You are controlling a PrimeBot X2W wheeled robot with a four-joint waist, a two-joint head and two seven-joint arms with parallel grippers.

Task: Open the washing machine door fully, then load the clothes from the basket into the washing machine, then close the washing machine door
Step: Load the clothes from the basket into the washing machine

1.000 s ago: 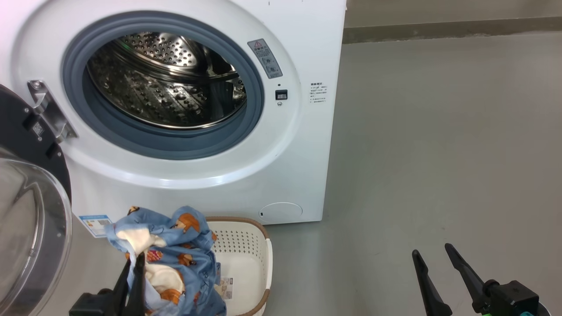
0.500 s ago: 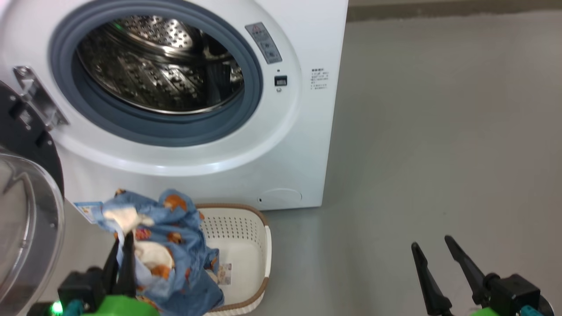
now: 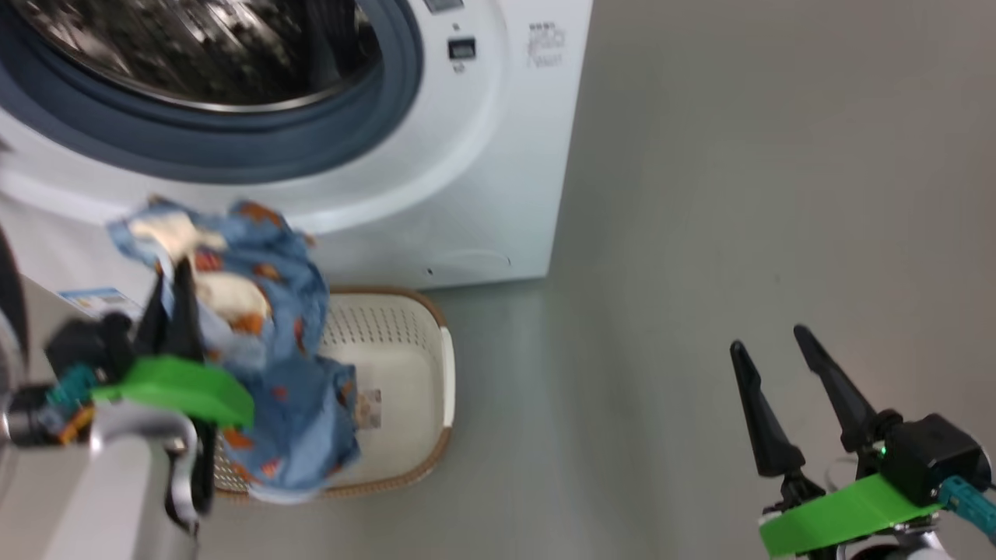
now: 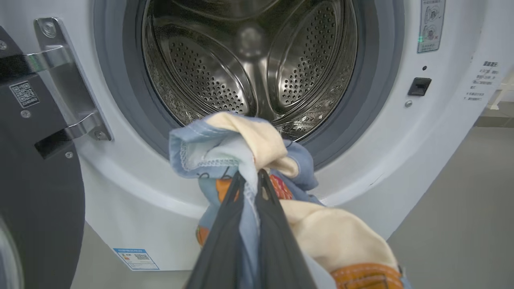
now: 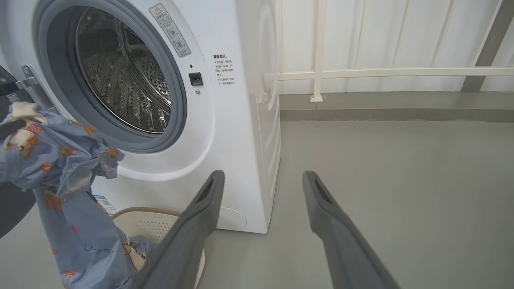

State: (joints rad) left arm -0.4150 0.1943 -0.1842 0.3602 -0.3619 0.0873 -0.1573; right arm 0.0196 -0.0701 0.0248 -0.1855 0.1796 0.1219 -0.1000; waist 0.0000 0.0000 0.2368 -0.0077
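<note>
Left wrist view: clamping the clothes point(image 4: 209, 148) between clenched left jaws, raised above the basket point(image 3: 405, 342) at the foot of the washing machine point(image 4: 381, 160), just below its drum mouth, likely for feeding in. Holding right jaws spread and empty, off the washing machine's right, out of the way.

Bright, even light was recorded, with only faint shadows on the floor point(image 5: 401, 180). The head view was smeared by motion blur; the wrist views were sharp. Glints were thrown back by the steel drum point(image 4: 200, 80) of the washing machine point(image 4: 361, 160).
</note>
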